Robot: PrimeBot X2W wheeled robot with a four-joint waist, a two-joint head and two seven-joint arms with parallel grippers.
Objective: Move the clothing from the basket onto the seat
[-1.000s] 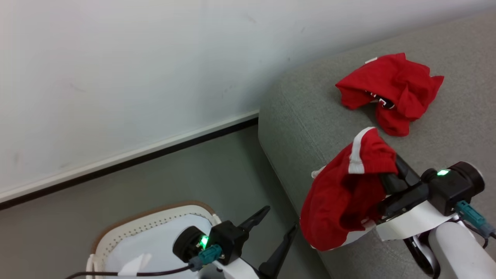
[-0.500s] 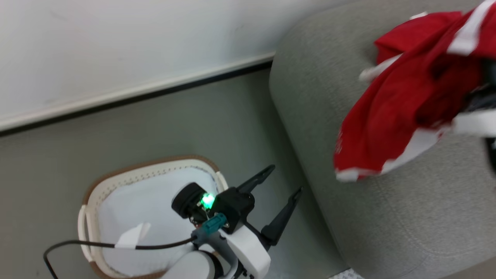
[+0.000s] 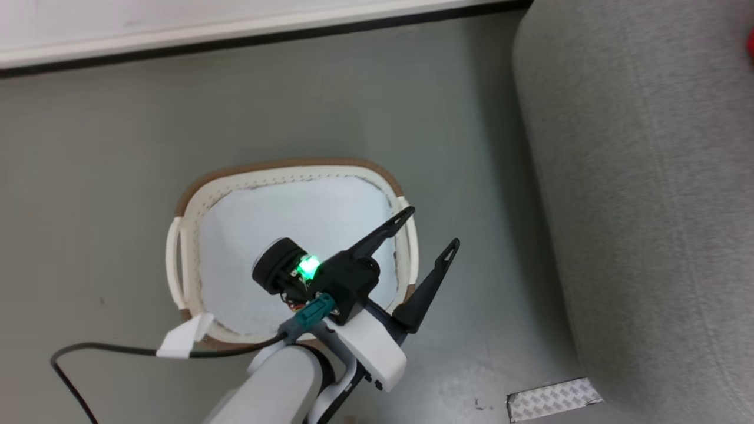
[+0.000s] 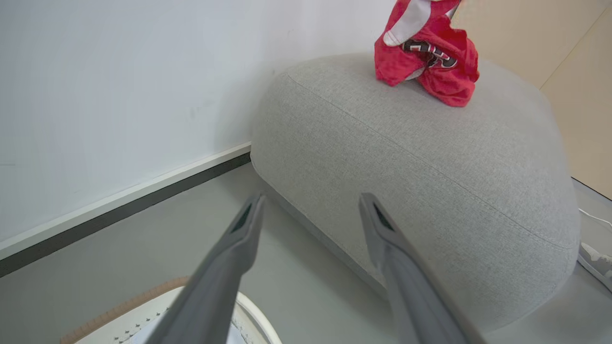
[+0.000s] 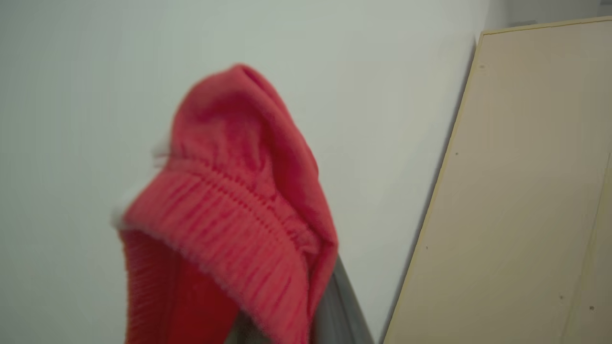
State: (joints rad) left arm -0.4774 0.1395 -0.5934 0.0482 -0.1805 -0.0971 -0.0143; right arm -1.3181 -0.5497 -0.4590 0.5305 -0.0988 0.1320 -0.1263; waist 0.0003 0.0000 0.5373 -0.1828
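Observation:
The white basket with its brown rim stands on the grey floor and holds just the pale liner sheet. My left gripper hangs open and empty over the basket's right rim, and its open fingers point toward the grey seat. One red piece of clothing with lettering lies on top of the seat; a white-striped red piece hangs just above it. In the right wrist view, red clothing is draped over my right gripper, which is shut on it, with one grey finger peeking out.
The seat fills the right of the head view. A white wall with a white and black skirting runs behind. A patterned strip lies on the floor by the seat. A black cable trails from my left arm. A beige panel stands at the right.
The head camera has swung down and left, so the basket sits mid-picture. My right gripper and its red clothing have left the head view. The left gripper stays open.

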